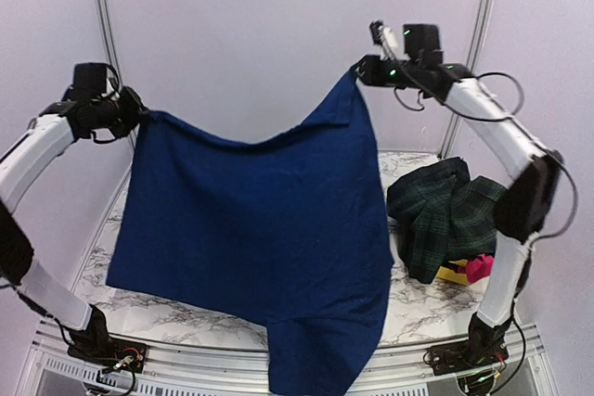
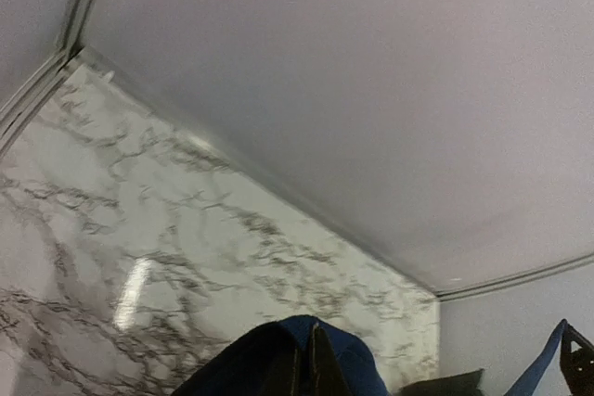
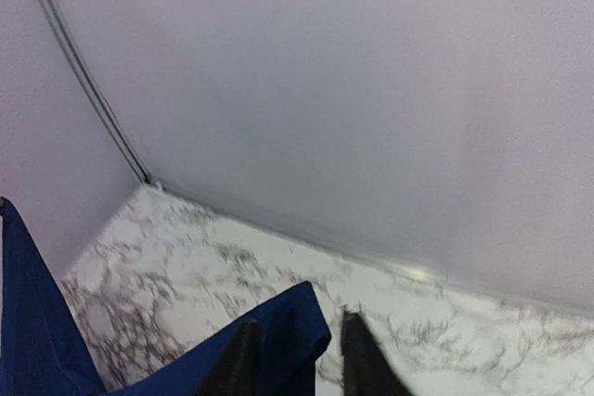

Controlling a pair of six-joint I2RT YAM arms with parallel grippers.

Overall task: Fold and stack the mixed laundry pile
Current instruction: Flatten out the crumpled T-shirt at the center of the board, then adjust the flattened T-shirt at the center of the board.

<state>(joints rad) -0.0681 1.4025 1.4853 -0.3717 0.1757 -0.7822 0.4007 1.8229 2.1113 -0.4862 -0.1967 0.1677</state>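
**A:** Two top corners of the navy cloth (image 1: 251, 220) are up in the air. The sheet is spread wide between the arms above the bench (image 1: 167, 308), and its lower right tail hangs past the near edge.

**B:** Fingers?

**A:** Left fingers (image 1: 139, 116) are pressed together on the left corner. Right fingers (image 1: 360, 70) are at the right corner. The wrist view shows them a little apart, with the corner lying against one of them. Can't tell if anything is pinched there.

**B:** Step in hand?

**A:** Looks like the spread-out before laying the cloth flat for a first fold. Early in the task, I'd say, since nothing folded or stacked shows.

**B:** How to do it well?

**A:** Get the top edge taut and level. It sags in the middle and the right corner sits higher than the left. Lower both arms together so the hem lands first on bare marble, clear of the heap on the right. Risk: the right corner slips off and the whole sheet swings left.

**B:** Containers?

**A:** One, the yellow tub (image 1: 452, 274), near the right arm's base. Only a sliver shows. The plaid garment (image 1: 445, 210) lies crumpled to the right of the cloth and seems to cover most of the tub. The pink piece (image 1: 479, 266) touches the tub; in it or just beside it, can't tell.
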